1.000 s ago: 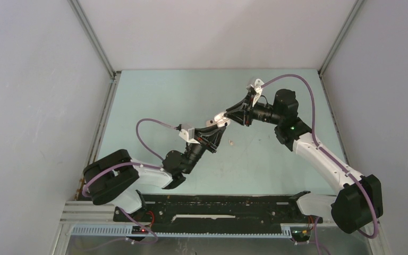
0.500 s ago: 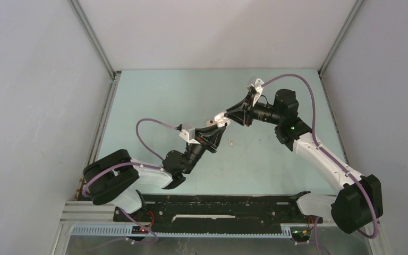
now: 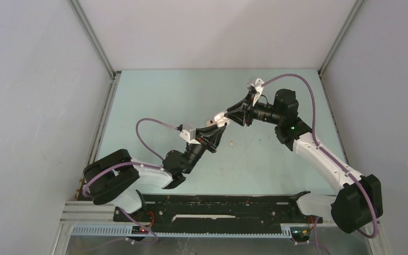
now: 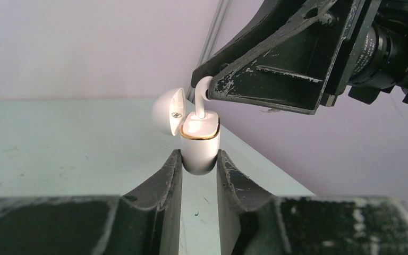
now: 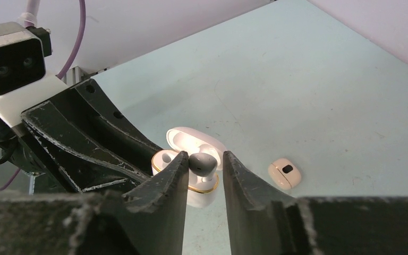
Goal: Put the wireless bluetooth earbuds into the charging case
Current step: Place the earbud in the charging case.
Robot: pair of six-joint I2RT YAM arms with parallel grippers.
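- Left gripper point(image 4: 198, 158): jaws pinched on the lower body of the white charging case point(image 4: 200, 142), which stands upright above the pale green table point(image 3: 154, 95), mid-scene. The rounded base of the case shows between the fingertips.
- Lid point(image 4: 168, 110): swung open, leaning left in the left wrist view.
- Earbud point(image 4: 200, 102): white, stem down in the mouth of the open case. In the left wrist view its head is cut off behind the right arm's black finger.
- Right gripper point(image 5: 204, 156): jaws narrowly parted, one on each side of the earbud's head. Whether the pads press it cannot be made out.
- The case's other socket is partly covered by a finger, so it cannot be told whether it is filled.
- Second earbud point(image 5: 285, 173): pale with a dark spot, lying loose on the table, near and to the left of the case. It is partly hidden in the top view.
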